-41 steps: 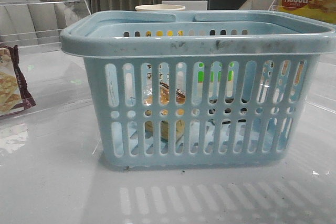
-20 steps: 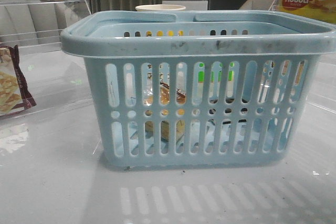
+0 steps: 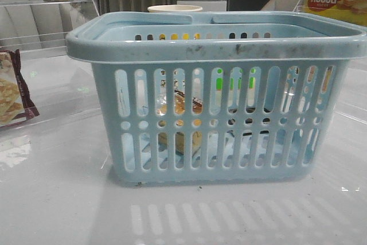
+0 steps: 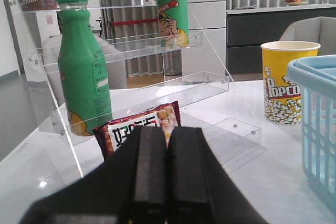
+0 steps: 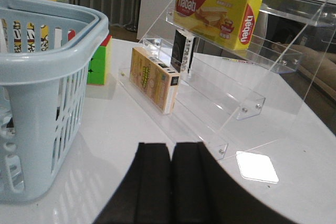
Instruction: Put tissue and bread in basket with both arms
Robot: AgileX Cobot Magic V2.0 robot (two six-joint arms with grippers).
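You see the bread (image 3: 179,120) inside the basket (image 3: 218,47) only from front; wrist views show left gripper (image 4: 167,182) and right gripper (image 5: 170,182) closed, empty.

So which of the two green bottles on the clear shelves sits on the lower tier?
The capped green bottle, standing on the lower tier. The other bottle stands a tier higher, with its top out of frame.

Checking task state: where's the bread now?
Front view: the bread sits inside the basket, left of centre on its floor, seen through the slots.
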